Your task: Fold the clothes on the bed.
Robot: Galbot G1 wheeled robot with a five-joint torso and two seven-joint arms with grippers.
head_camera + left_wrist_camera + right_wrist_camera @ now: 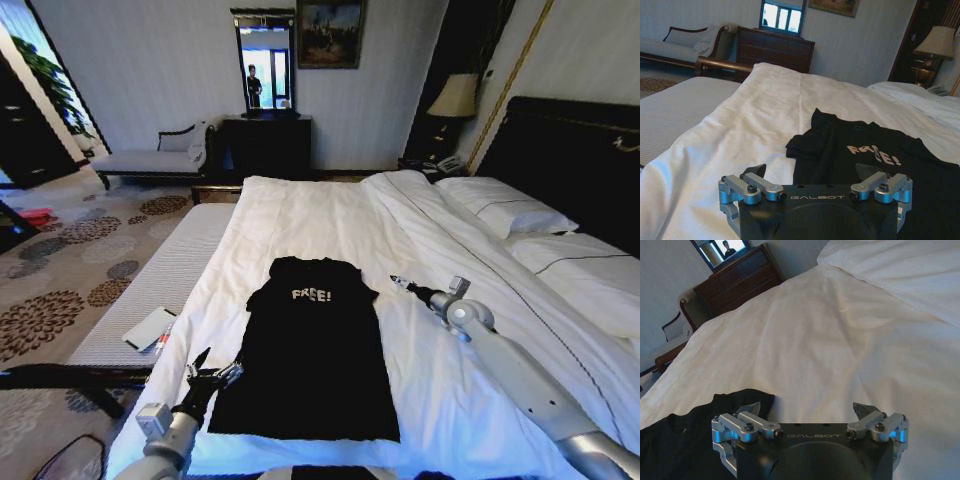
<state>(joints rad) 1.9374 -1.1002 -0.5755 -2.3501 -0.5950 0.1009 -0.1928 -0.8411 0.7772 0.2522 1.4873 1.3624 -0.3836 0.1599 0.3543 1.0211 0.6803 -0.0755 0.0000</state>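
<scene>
Bed: white duvet [300, 220] spread smooth, pillows [505, 212] by the dark headboard [570, 150]
T-shirt: black "FREE!" T-shirt [312, 350] lies between both grippers
Left gripper [212, 372]: fingers apart, at shirt's lower edge
Right gripper [402, 283]: fingers apart, beside shirt's shoulder, open duvet beyond

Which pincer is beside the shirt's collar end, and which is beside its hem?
The right pincer is beside the collar end of the black T-shirt, over the white duvet. The left pincer is at the hem's side edge.
</scene>
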